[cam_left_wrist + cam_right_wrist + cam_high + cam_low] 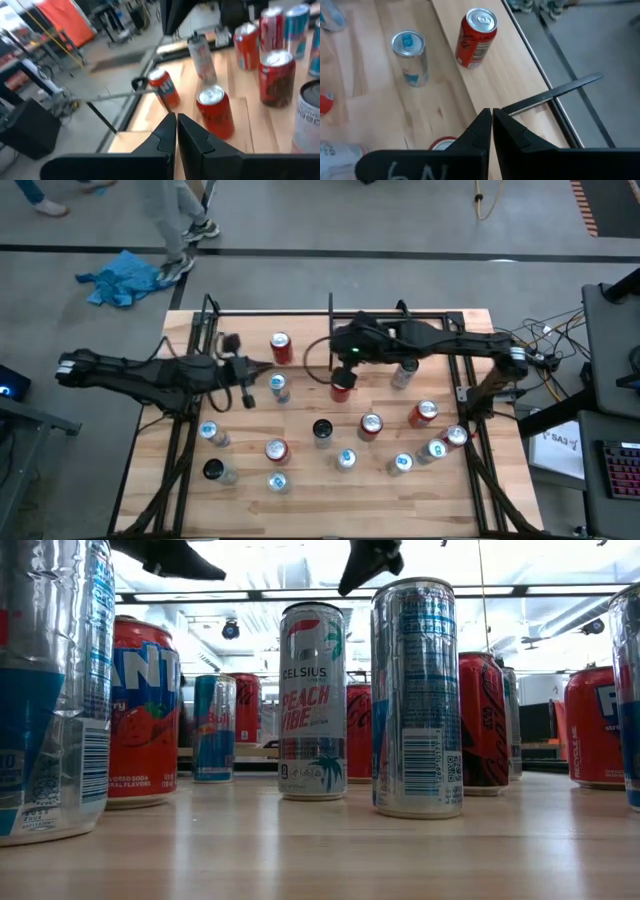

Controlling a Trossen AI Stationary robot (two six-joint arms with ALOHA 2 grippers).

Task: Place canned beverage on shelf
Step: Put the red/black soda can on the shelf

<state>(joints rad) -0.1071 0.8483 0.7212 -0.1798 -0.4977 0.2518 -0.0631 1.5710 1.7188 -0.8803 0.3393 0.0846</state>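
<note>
Both grippers empty, fingers together — left gripper (243, 367) at 9 o'clock, right gripper (340, 352) near centre over cans; red can (281, 348) stands in shelf (268, 314) at 12 o'clock.

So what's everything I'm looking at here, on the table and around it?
cans: about fifteen, red, silver-blue and dark, upright, spread over the table
table: one, light wood, centre
black frame: one, table's far edge
cloth: one, blue, floor beyond the table
people: two, legs only, near the cloth
left pincer: one, dark, shut, above the left cans
right pincer: one, dark, shut, above a red can
</note>
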